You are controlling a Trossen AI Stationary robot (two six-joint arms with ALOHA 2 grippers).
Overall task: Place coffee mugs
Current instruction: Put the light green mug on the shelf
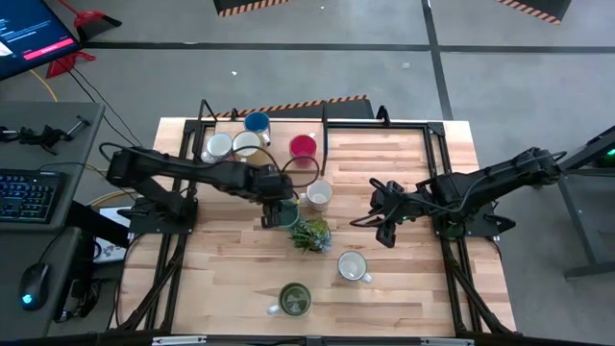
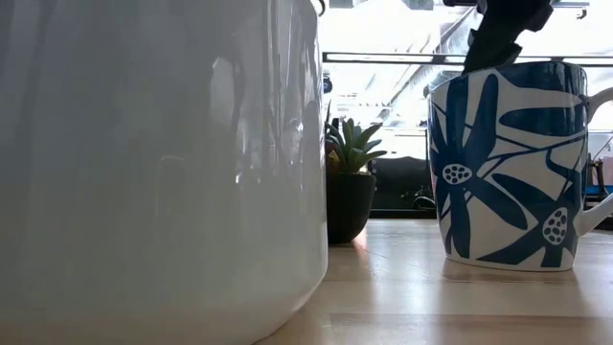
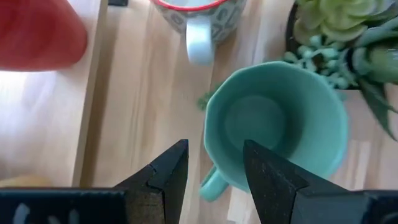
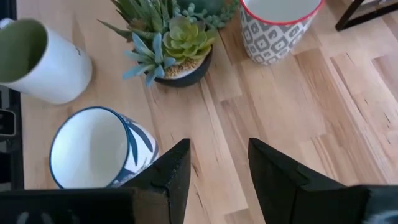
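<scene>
Left wrist view shows the left gripper [image 3: 214,165] hanging open and empty over the glossy teal ceramic mug [image 3: 277,124] beside the spiky green plant [image 3: 348,31], likely needing descent to straddle its rim.

The left gripper [image 1: 280,213] is near the table centre, fingers parted. The right gripper [image 1: 382,229] hangs right of centre, fingers parted.
</scene>
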